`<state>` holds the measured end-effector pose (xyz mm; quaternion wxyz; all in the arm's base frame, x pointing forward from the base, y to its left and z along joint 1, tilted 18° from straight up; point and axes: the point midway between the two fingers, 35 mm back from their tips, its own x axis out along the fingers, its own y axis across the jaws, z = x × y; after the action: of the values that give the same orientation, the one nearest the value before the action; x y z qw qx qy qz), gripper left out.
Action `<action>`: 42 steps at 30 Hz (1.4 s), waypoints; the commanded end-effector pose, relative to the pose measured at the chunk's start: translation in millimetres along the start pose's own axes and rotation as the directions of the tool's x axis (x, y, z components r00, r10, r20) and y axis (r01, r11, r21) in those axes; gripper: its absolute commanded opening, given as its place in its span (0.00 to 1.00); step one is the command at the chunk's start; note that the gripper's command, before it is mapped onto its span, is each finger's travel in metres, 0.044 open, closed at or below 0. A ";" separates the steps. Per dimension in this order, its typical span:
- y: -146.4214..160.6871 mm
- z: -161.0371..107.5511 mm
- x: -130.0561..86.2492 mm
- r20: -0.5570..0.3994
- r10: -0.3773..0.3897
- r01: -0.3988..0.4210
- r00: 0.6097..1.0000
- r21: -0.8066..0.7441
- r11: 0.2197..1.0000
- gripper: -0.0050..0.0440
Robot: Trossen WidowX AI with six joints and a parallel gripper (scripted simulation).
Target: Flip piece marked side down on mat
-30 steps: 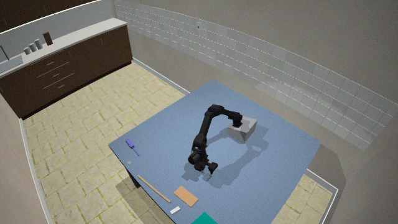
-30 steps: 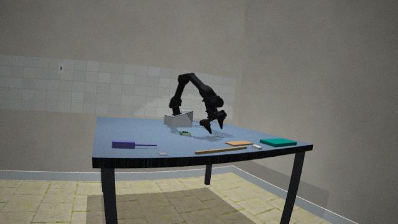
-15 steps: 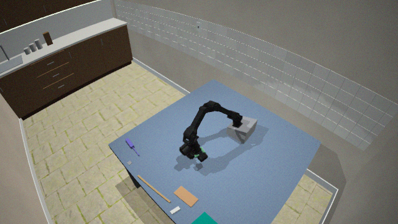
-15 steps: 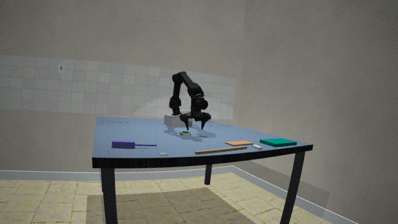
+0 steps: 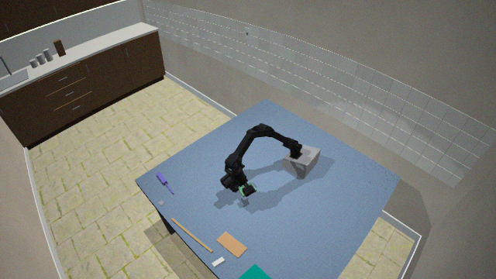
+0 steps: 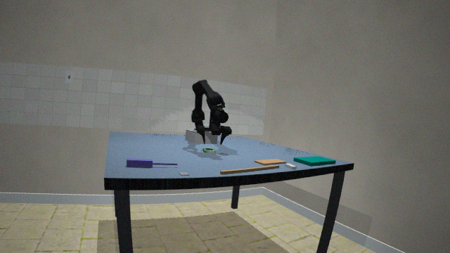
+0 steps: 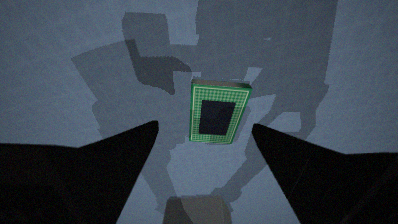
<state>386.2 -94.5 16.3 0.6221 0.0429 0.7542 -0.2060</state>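
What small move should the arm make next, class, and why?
Probably lower straight down and set one finger against an edge of the green piece. It lies flat on the blue mat, marked side up, below the open, empty gripper, which hangs above it.
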 end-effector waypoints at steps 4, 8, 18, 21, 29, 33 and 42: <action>-15.2 -1.9 -6.4 -0.009 -0.020 0.020 1.000 0.046 0.999 1.00; -9.2 -1.9 -2.2 -0.011 -0.012 0.013 1.000 0.026 1.000 1.00; -13.9 -1.5 -6.1 -0.007 -0.018 0.018 1.000 0.042 0.999 1.00; -13.9 -1.5 -6.1 -0.007 -0.018 0.018 1.000 0.042 0.999 1.00; -13.9 6.3 24.8 -0.008 -0.017 0.017 1.000 0.038 0.999 1.00; -14.8 10.4 39.2 -0.007 -0.017 0.018 1.000 0.041 0.999 1.00; -14.5 10.5 37.6 -0.005 -0.014 0.014 1.000 0.047 0.999 1.00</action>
<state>383.0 -118.4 -16.9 0.6178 0.0534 0.7506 -0.2281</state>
